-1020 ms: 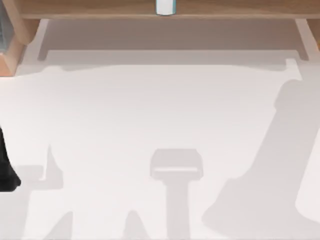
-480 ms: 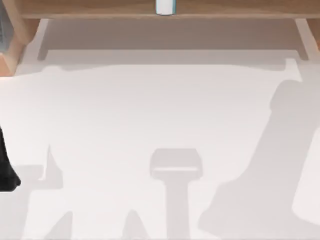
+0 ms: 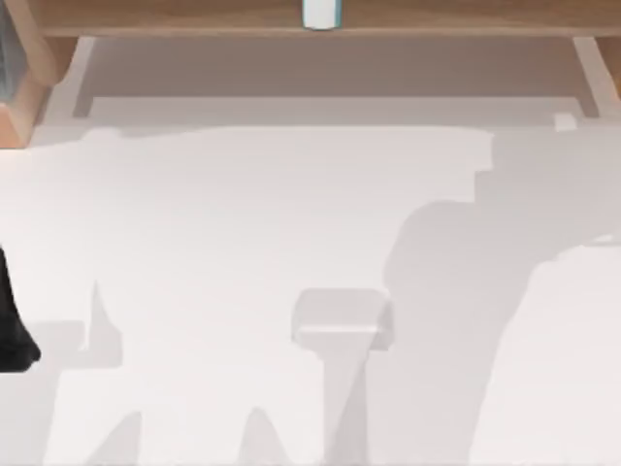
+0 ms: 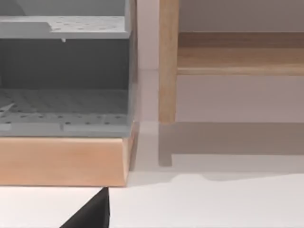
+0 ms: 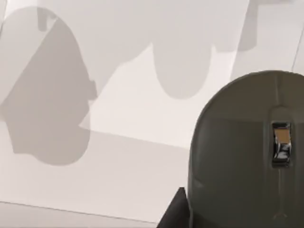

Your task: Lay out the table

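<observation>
The right gripper holds a grey computer mouse above the table; judged a carry; next needs a clean set-down.

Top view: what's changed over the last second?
The big arm shadow on the right of the table has swung left and toward the wooden shelf, so the right arm is moving. The dark left arm at the left edge, the shelf and the central shadow stayed put.
</observation>
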Available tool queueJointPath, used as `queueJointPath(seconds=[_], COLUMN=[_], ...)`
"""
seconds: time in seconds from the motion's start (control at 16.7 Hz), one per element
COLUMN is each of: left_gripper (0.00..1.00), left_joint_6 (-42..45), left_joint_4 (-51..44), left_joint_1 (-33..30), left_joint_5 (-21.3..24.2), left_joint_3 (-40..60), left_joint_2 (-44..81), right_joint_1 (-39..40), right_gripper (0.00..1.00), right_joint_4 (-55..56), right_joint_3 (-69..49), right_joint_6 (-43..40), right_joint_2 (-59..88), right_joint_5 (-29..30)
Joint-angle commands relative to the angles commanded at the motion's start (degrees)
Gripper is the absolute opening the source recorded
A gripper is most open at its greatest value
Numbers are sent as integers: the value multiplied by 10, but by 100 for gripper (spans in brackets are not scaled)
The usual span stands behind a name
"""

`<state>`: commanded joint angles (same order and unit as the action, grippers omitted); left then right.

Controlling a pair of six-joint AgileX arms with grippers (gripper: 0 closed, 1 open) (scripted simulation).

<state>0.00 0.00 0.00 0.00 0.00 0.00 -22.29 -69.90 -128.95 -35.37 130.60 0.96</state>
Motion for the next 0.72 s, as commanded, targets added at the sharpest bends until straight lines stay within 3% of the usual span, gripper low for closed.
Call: queueJointPath(seconds=[0.72], left_gripper=[100], left_joint_6=[0], left_joint_4=[0], left_joint_1=[0], left_joint_5=[0], left_joint_3=[0], left_joint_2=[0], right_joint_1=[-66], right_gripper=[0], right_joint_4=[99], right_joint_3=[447], right_joint_6=[16], right_joint_2=[-336], right_joint_5=[42])
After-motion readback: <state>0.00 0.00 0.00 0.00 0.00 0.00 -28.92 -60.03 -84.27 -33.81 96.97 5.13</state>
